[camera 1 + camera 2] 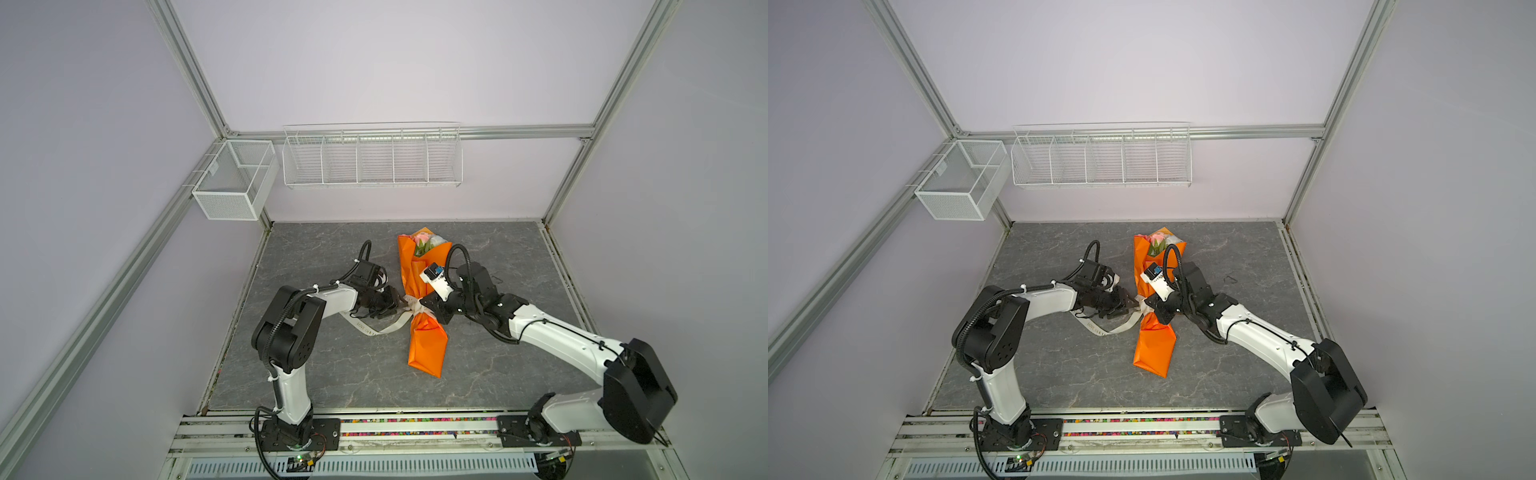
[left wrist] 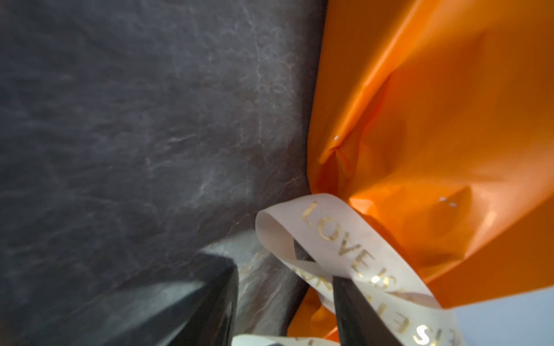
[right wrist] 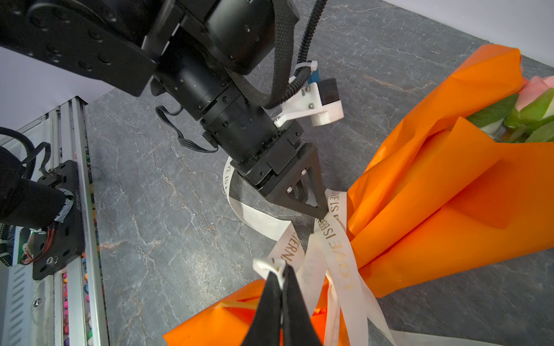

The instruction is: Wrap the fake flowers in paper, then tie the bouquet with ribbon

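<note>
At the waist of the bouquet (image 1: pixel 428 349): grab ribbon (image 3: pixel 337 239), not paper (image 2: pixel 434 119)
Lies flat on the desk (image 1: pixel 332 374), looks light, crinkly; right claw (image 3: pixel 281 269) pinched shut on slippery ribbon, left claw (image 2: pixel 263 257) half open, loop over one finger (image 2: pixel 353 308).

The cream ribbon (image 2: pixel 338 236) carries gold letters reading "LOVE IS".

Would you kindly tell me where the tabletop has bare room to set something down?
Bare: the front strip between the bouquet and the front rail; the far left corner beside the flowers. Crowded: mid-table, where left gripper and right gripper meet at the ribbon.
</note>
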`<state>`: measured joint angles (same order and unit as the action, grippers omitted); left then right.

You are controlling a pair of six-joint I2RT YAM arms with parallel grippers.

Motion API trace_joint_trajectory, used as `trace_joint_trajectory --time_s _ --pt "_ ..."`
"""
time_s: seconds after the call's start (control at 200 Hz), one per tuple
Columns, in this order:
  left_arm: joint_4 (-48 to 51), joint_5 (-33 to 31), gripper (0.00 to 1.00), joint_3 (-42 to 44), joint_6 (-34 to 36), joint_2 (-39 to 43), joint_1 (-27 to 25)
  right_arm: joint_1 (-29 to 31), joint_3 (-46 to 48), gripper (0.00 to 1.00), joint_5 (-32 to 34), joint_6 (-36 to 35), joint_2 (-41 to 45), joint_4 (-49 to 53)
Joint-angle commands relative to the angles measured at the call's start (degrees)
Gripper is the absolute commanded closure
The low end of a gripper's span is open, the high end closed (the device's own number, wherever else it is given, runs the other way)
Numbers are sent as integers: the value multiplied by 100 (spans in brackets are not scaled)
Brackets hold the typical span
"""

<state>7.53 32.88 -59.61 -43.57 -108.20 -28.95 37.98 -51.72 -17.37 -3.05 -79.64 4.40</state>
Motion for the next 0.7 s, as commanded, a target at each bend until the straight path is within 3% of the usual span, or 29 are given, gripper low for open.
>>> trace_joint_trajectory --time_s 0.0,0.2,0.445,0.695 --pt "-419 -156 51 140 -365 -279 -17 5 101 93 17 -57 106 -9" --pt "-1030 -87 56 354 -723 -173 -8 7 101 93 64 -82 113 42" --pt "-576 -599 53 477 -178 386 65 2 99 93 97 -117 126 66" --pt "-891 -81 51 258 -80 60 168 0 96 93 125 -135 126 87"
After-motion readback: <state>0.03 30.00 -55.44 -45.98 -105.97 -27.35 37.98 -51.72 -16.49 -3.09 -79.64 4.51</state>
